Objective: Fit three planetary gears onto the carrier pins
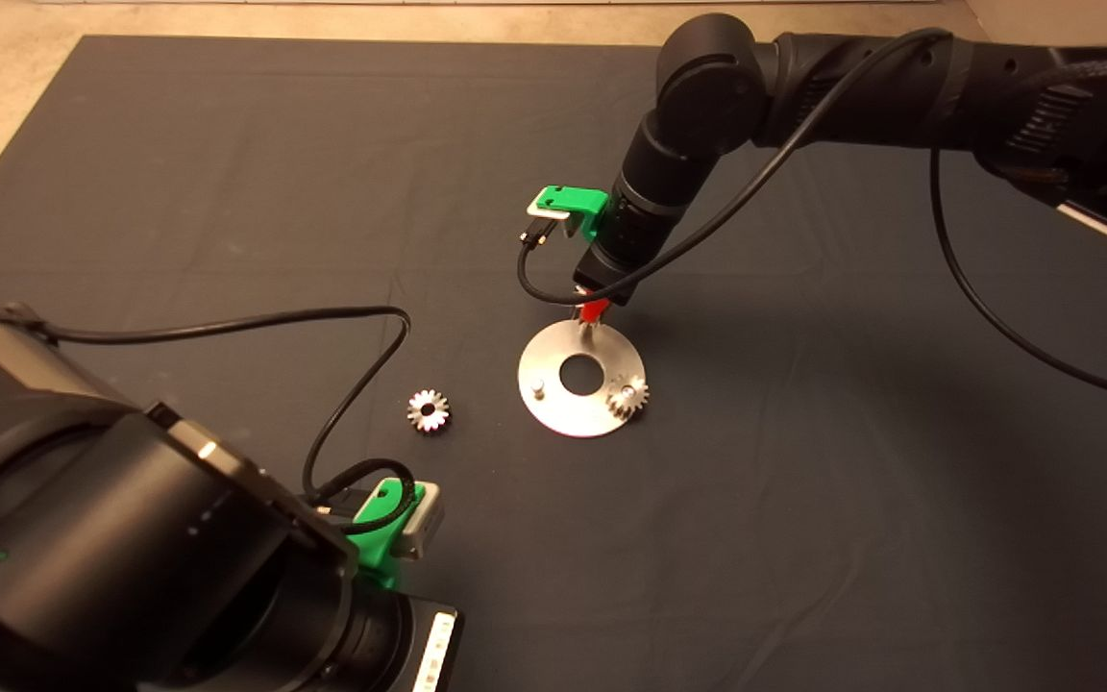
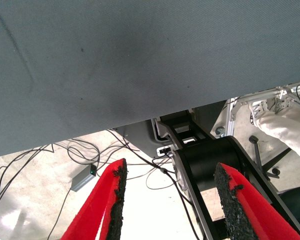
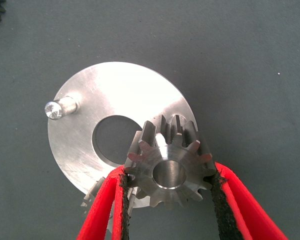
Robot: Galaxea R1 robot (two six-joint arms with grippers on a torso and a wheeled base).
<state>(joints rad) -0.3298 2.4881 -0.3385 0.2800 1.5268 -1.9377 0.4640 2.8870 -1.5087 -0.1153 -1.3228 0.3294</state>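
The carrier disc (image 1: 553, 408) lies mid-mat, also seen in the right wrist view (image 3: 120, 85). One planetary gear (image 1: 627, 395) sits on a pin at its near right edge. One carrier pin (image 1: 537, 388) (image 3: 57, 107) stands bare. My right gripper (image 1: 592, 312) (image 3: 168, 174) hangs over the disc's far edge, shut on a second gear (image 3: 155, 155). Whatever is under that gear is hidden. A third gear (image 1: 429, 410) lies loose on the mat left of the disc. My left gripper (image 2: 170, 200) is parked at the lower left, open with nothing in it.
The dark mat (image 1: 803, 529) covers the table. The right arm's black cable (image 1: 534, 284) loops down close to the disc's far edge. The left wrist view shows floor cables (image 2: 75, 150) and a person's leg (image 2: 285, 127) beyond the mat edge.
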